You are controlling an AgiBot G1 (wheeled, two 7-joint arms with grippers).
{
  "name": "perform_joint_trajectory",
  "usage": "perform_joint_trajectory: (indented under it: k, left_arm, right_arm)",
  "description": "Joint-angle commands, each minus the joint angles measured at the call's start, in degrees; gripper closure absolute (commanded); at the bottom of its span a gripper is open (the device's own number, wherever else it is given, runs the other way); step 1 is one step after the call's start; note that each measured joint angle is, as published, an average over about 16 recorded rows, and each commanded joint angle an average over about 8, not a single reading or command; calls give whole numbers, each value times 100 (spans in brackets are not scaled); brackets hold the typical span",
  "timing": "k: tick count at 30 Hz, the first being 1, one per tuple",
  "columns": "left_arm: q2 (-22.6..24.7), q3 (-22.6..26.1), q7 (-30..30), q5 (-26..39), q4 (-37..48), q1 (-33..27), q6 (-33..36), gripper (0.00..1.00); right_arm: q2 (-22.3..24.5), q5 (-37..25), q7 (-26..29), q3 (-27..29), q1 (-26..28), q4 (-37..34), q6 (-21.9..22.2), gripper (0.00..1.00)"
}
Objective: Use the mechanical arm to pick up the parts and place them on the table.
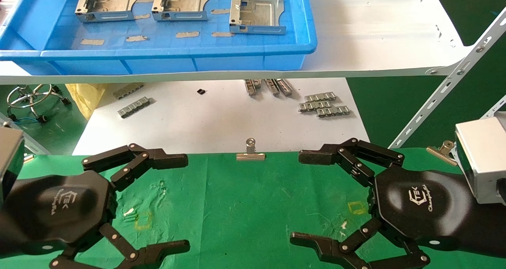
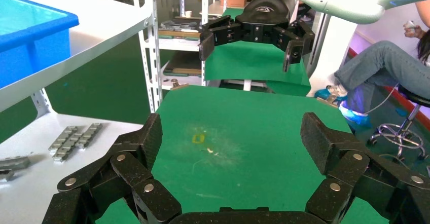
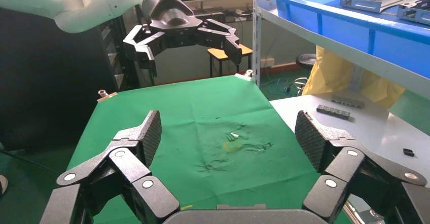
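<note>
The table (image 1: 245,205), a flat surface under wrinkled green cloth with small yellow square marks, fills the foreground and carries no bracket. A white shelf board (image 1: 375,31) spans the scene above and behind it, with a lower white board (image 1: 205,118) beneath that shelf, just past the table's far edge.

A blue plastic bin (image 1: 166,57) sits on the shelf board toward the robot's left. Inside it, three silver stamped sheet-metal brackets lie base down in a row, apart from one another: the left bracket (image 1: 107,2), the middle bracket (image 1: 181,2) and the right bracket (image 1: 257,11), which lies nearest the bin's front wall. All three parts are in the bin.

The left gripper (image 1: 186,201), a glossy black hexagonal palm with black linkage fingers, hovers over the left side of the table with its fingers spread wide and nothing between them. The right gripper (image 1: 295,197), of the same build with a silver wrist block, hovers over the right side, likewise spread and empty. The two face each other across the cloth, well apart.

Small grey ribbed strips (image 1: 324,103) lie in groups on the lower white board. A metal binder clip (image 1: 250,152) grips the table's far edge at the middle, and a second clip (image 1: 442,150) sits near the right gripper's wrist.
</note>
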Motion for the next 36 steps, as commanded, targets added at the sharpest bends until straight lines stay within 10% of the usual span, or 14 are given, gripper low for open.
perform_joint_trajectory:
  k: [1, 13, 22, 36]
  left_arm:
    - [0, 0, 0, 0, 0, 0, 0, 0]
    - [0, 0, 0, 0, 0, 0, 0, 0]
    - [0, 0, 0, 0, 0, 0, 0, 0]
    - [0, 0, 0, 0, 0, 0, 0, 0]
  right_arm:
    - [0, 0, 0, 0, 0, 0, 0, 0]
    - [0, 0, 0, 0, 0, 0, 0, 0]
    - [0, 0, 0, 0, 0, 0, 0, 100]
    - [0, 0, 0, 0, 0, 0, 0, 100]
